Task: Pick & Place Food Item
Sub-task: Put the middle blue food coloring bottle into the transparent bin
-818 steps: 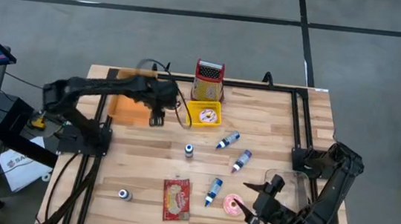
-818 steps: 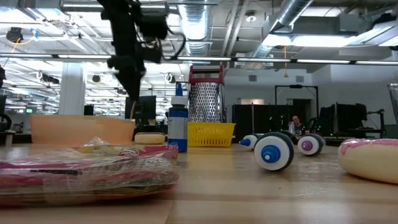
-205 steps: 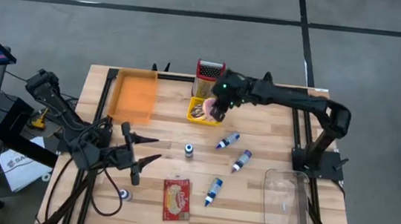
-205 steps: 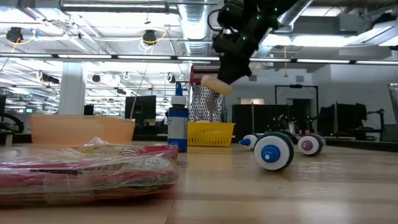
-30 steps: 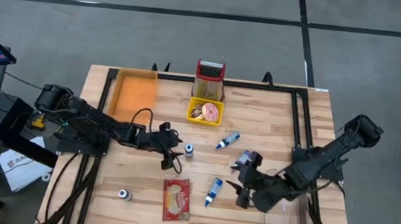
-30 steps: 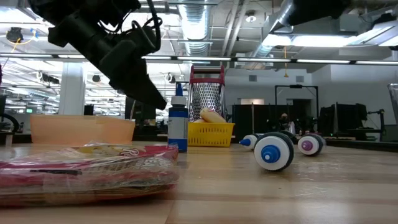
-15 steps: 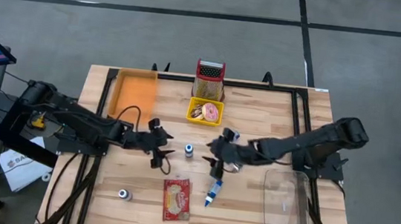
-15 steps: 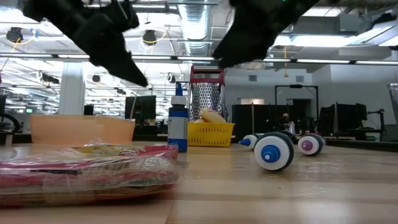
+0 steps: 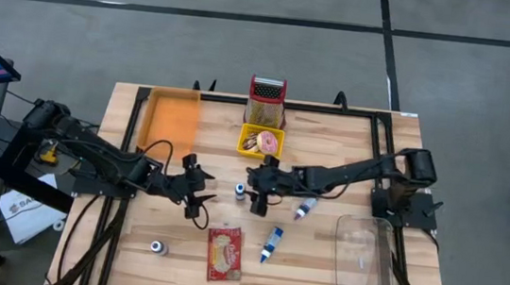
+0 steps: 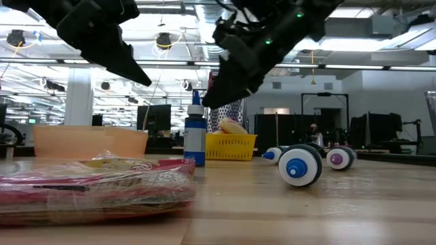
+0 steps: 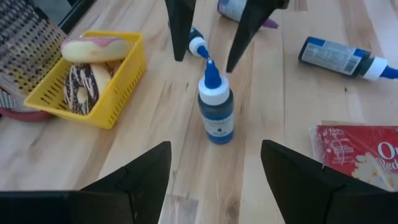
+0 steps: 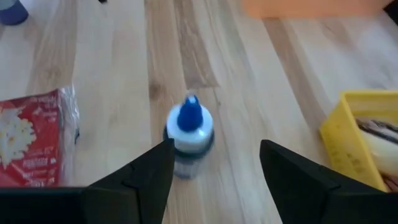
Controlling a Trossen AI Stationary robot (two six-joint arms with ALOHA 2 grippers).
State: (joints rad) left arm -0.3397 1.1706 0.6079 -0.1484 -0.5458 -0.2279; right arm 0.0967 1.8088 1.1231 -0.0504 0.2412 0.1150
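Pink-frosted and chocolate doughnuts lie in the yellow plastic basket; left gripper and right gripper, both spread empty, flank an upright blue bottle.

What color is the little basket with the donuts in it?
The basket is bright yellow. The left wrist view shows it best.

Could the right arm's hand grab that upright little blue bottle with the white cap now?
Probably yes. The right hand is open and close beside the upright blue bottle, nothing between them. The left hand waits open on the bottle's far side.
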